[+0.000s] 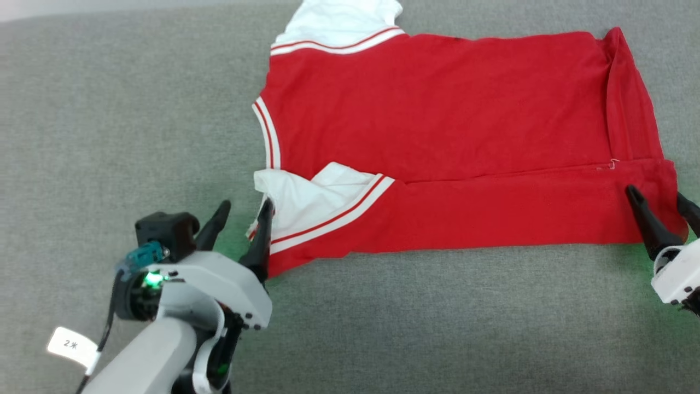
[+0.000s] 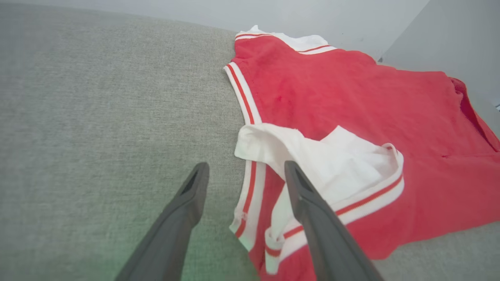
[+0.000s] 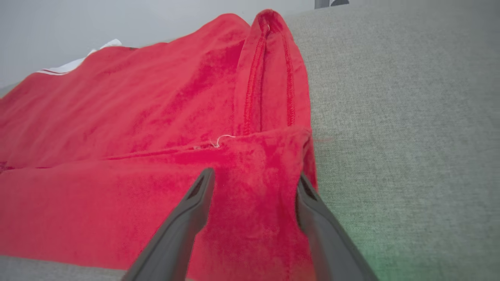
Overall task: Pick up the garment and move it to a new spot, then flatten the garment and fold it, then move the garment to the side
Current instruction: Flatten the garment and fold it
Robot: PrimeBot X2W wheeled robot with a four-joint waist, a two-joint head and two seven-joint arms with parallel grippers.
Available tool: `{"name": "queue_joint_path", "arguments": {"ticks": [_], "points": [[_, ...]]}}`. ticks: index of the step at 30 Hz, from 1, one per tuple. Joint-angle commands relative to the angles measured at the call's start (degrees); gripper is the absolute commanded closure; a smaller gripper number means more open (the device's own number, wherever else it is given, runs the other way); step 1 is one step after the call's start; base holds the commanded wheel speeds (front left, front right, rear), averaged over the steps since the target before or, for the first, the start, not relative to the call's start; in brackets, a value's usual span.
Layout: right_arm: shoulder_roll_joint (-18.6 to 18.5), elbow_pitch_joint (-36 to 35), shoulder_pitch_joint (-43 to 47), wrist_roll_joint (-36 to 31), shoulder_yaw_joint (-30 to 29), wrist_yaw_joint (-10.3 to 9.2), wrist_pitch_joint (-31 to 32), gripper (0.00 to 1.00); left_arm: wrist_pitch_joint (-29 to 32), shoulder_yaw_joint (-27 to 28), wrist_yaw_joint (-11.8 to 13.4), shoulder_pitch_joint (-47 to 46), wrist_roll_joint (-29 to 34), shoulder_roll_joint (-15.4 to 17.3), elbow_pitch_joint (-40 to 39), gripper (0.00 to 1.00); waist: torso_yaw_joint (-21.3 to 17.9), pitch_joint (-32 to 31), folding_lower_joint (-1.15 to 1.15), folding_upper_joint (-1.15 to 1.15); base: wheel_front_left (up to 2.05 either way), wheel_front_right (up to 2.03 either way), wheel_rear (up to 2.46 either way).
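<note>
Red jersey T-shirt with white striped-trim sleeves (image 1: 437,137) lies flat on grey woven surface (image 1: 109,109), near edge folded over, far sleeve cut off at top. At near sleeve, left gripper (image 1: 245,204) fingers spread, holding nothing. Partly cut-off right gripper (image 1: 656,192) likewise spread, straddling hem corner.

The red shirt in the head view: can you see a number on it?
No, the garment lies with a plain red side facing up, and there is no number or lettering on that side.
</note>
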Motion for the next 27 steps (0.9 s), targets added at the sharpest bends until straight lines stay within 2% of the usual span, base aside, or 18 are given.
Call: {"name": "queue_joint_path", "arguments": {"ticks": [1, 8, 11, 14, 16, 18, 26, 27], "points": [[0.1, -0.5, 0.9, -0.6, -0.4, -0.09, 0.3, 0.00, 0.9, -0.1, 1.0, 0.9, 0.4, 0.8, -1.4, 0.00, 0.6, -0.7, 0.00, 0.00, 0.00, 0.00, 0.00], [0.9, -4.5, 3.5, -2.0, -2.7, -0.09, 1.8, 0.00, 12.7, -2.8, 8.1, 3.3, 0.9, 6.6, -13.9, 0.00, 0.6, -0.5, 0.00, 0.00, 0.00, 0.00, 0.00], [1.3, -5.7, 3.8, -2.4, -3.3, -0.09, 2.3, 0.00, 18.8, -4.2, 10.3, 3.5, -0.4, 8.5, -17.7, 0.00, 0.2, 0.1, 0.00, 0.00, 0.00, 0.00, 0.00], [2.0, -6.8, 3.8, -2.9, -3.1, -0.09, 2.7, 0.00, 22.5, -4.2, 11.8, 2.9, -1.1, 10.0, -19.2, 0.00, -0.6, 0.8, 0.00, 0.00, 0.00, 0.00, 0.00], [2.1, -7.4, 3.7, -3.1, -3.1, -0.09, 2.8, 0.00, 23.3, -3.6, 12.1, 2.5, -2.4, 9.2, -19.5, 0.00, -1.1, 1.3, 0.00, 0.00, 0.00, 0.00, 0.00], [2.3, -7.8, 3.7, -3.3, -3.2, -0.09, 3.2, 0.00, 23.9, -3.5, 12.3, 2.2, -2.7, 9.7, -18.6, 0.00, -1.6, 1.8, 0.00, 0.00, 0.00, 0.00, 0.00], [2.2, -9.2, 4.1, -3.6, -3.9, -0.09, 3.9, 0.00, 23.1, -3.0, 10.7, 1.4, -4.2, 7.4, -14.0, 0.00, -3.1, 3.0, 0.00, 0.00, 0.00, 0.00, 0.00], [2.0, -9.4, 4.2, -3.6, -4.0, -0.09, 4.0, 0.00, 22.9, -3.0, 10.6, 1.5, -4.0, 7.4, -13.3, 0.28, -3.3, 3.1, 0.00, 0.00, 0.00, 0.00, 0.00]]}}
